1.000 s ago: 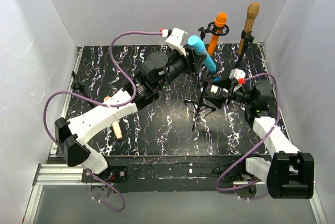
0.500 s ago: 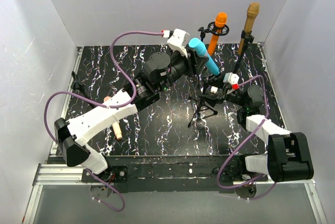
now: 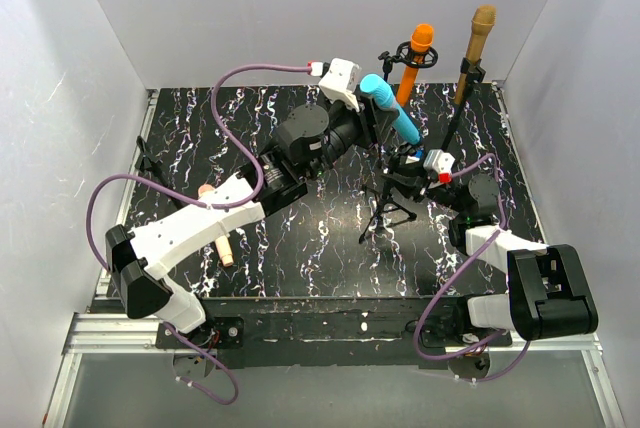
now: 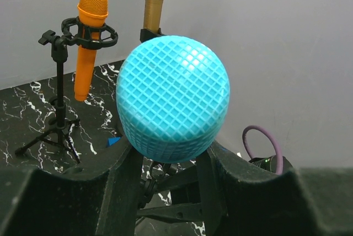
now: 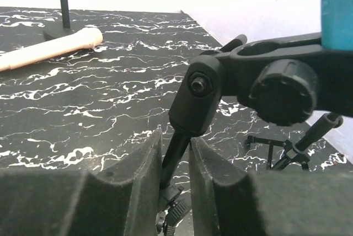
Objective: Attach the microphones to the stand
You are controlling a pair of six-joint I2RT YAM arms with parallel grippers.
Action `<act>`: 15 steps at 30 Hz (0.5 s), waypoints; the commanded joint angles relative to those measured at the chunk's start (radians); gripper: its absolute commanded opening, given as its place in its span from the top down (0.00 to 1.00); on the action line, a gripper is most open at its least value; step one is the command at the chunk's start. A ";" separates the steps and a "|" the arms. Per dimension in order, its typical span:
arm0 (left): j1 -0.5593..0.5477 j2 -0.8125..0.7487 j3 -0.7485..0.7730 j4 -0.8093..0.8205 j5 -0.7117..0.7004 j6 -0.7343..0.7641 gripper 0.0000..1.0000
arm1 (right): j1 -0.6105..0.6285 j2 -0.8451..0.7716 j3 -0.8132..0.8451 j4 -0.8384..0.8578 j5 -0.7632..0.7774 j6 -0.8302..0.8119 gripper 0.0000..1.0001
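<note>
Over to the left claw (image 4: 168, 164) first: clamped tight around the light blue microphone (image 4: 174, 95), just under the head, fingers (image 4: 124, 186) spread only enough to hug it. From above, holding that microphone tilted, head up toward the back wall, tail pointing down at the small tripod stand (image 3: 385, 210) mid-bench.

Now the right claw (image 5: 175, 143): nearly closed, pinching the stand's thin black pole (image 5: 172, 164) just below the swivel joint. At the top right of the wrist view, a sliver of blue body meeting the stand's black clip (image 5: 276, 81); hard to tell whether seated or merely touching.

Behind, parked upright in their own stands near the back wall: the orange microphone (image 3: 418, 58) in a ring mount, the gold-bronze microphone (image 3: 478, 43) just to its right. Lying flat on the left side, partly under the left arm: the pale pink-beige microphone (image 3: 223, 245).

Underneath it all, a black bench (image 3: 300, 238) veined with white; around it, plain pale walls (image 3: 300, 8) on three sides.
</note>
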 commanded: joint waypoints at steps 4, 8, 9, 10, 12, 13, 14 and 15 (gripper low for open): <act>-0.015 0.008 -0.009 0.024 -0.037 -0.034 1.00 | 0.003 0.012 0.005 0.036 -0.026 -0.041 0.81; -0.015 0.014 0.022 -0.034 -0.082 -0.042 1.00 | 0.002 0.014 0.008 0.024 -0.050 -0.039 0.86; -0.016 0.020 0.029 -0.044 -0.085 -0.043 1.00 | 0.002 0.014 0.010 0.019 -0.055 -0.039 0.86; -0.015 0.023 0.036 -0.051 -0.089 -0.040 1.00 | 0.002 0.015 0.010 0.013 -0.058 -0.039 0.87; -0.015 0.037 0.055 -0.062 -0.092 -0.042 1.00 | 0.002 0.015 0.010 0.007 -0.061 -0.042 0.88; -0.015 0.046 0.062 -0.068 -0.089 -0.046 1.00 | 0.002 0.015 0.013 0.001 -0.064 -0.044 0.89; -0.015 0.052 0.068 -0.071 -0.085 -0.049 1.00 | 0.002 0.014 0.014 -0.004 -0.069 -0.042 0.90; -0.015 0.063 0.077 -0.078 -0.079 -0.053 1.00 | 0.002 0.014 0.016 -0.010 -0.073 -0.044 0.92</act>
